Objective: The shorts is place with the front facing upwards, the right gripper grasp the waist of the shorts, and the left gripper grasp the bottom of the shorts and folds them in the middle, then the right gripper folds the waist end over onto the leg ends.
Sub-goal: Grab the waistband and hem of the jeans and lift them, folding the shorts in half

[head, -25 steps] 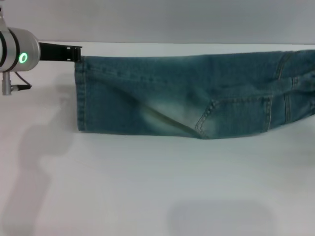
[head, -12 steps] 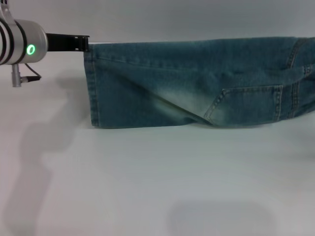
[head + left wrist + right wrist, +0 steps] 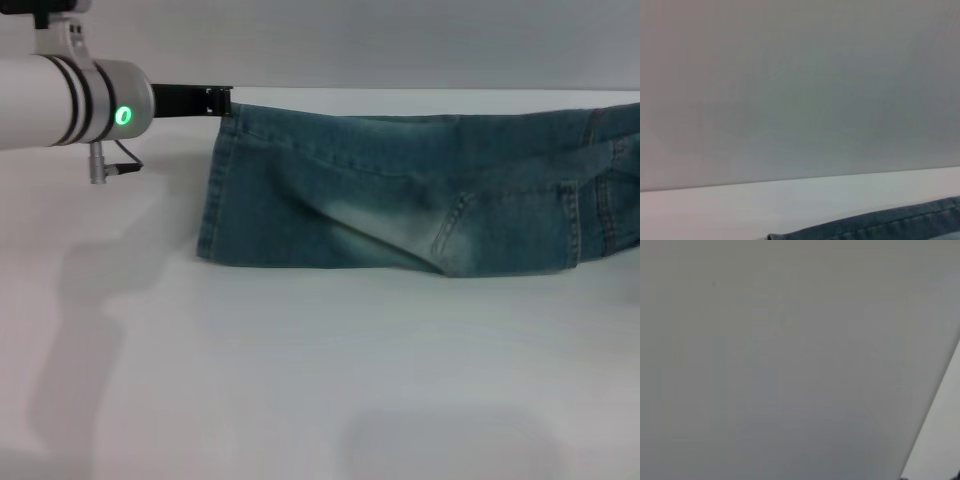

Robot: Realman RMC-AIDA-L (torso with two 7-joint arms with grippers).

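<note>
The blue denim shorts (image 3: 400, 200) lie folded lengthwise, with their upper edge lifted and their lower edge resting on the white table (image 3: 300, 380). A pale faded patch and a stitched pocket face me. The bottom of the shorts (image 3: 214, 190), a straight stitched hem, hangs at the left. My left gripper (image 3: 222, 101), black on a silver-white arm with a green light, is shut on the hem's top corner. A strip of denim (image 3: 890, 225) crosses the left wrist view. The waist end runs off the right edge of the head view. My right gripper is out of view.
A grey wall (image 3: 400, 40) rises behind the table's far edge. The arm's shadow (image 3: 80, 320) falls on the bare white tabletop in front of the shorts.
My left arm has moved to the right with the hem corner in its grip. The hem end of the shorts has shifted right with it.
</note>
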